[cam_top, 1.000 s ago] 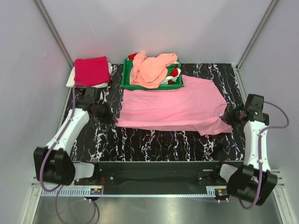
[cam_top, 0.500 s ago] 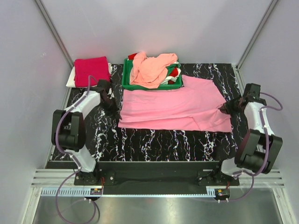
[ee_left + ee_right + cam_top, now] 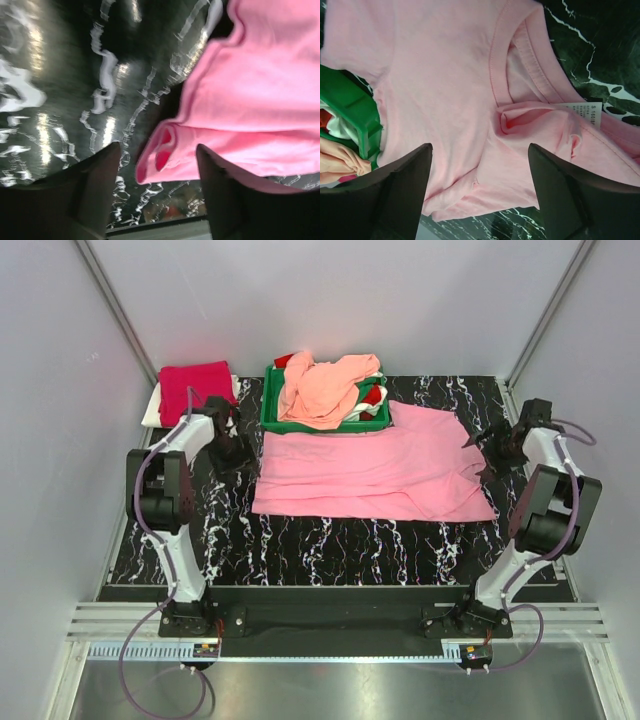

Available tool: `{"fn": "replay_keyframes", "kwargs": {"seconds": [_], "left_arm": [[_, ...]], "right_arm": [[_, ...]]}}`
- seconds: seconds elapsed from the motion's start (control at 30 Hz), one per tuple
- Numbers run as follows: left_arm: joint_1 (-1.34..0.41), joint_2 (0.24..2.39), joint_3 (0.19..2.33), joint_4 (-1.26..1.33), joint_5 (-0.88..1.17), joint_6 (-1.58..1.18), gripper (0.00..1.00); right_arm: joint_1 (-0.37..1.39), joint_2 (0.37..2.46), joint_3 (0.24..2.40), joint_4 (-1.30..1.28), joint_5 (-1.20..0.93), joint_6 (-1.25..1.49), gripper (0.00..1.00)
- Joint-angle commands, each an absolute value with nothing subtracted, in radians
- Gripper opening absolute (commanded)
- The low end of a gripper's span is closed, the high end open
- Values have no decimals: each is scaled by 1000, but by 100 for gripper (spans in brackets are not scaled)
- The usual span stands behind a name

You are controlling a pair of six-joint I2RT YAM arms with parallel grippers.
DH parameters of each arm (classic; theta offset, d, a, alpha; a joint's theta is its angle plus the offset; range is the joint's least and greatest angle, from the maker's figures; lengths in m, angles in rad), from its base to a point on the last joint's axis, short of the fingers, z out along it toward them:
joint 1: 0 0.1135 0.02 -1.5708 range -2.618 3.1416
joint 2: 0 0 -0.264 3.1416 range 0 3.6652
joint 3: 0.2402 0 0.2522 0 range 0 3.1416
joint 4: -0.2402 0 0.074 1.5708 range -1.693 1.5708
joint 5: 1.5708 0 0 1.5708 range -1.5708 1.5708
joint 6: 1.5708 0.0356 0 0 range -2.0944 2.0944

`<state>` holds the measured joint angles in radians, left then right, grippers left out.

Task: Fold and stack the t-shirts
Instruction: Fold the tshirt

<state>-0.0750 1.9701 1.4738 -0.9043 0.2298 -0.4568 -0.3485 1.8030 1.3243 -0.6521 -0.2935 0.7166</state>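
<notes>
Left end effector [image 3: 159, 170] wide open, holding nothing, just beside the pink t-shirt [image 3: 370, 475]. Right end effector [image 3: 479, 167] open too, near the neck hole. Moved forward and down since a moment ago, cloth dropped. Lying folded lengthwise on the table [image 3: 330, 540] now; probably ready for another fold.

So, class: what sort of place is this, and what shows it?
Probably a robot lab cell: two white robot arms bolted by a black marbled table, plain grey walls around it, a crumpled peach t-shirt in a green plastic tray.
</notes>
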Motion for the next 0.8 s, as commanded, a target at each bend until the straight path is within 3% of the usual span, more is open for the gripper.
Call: {"fn": "replay_keyframes", "kwargs": {"seconds": [0.0,0.13,0.27,0.47,0.77], "left_arm": [[-61,1887,1493,-950,164,-425,76],[-64,1721,1355,-896,153,-439,83],[-86,1530,1174,-763,202,-472,81],[-129,1470,991,-622,255,-502,77],[-132,1512,943,-555,290,-494,73]], "right_arm": [[-347,1703,1373,-709,-200,655,86],[-345,1501,1208,-681,-167,661,86],[-347,1404,1011,-632,-196,676,81],[-348,1460,910,-536,-212,673,69],[-348,1588,954,-488,-189,667,59]]}}
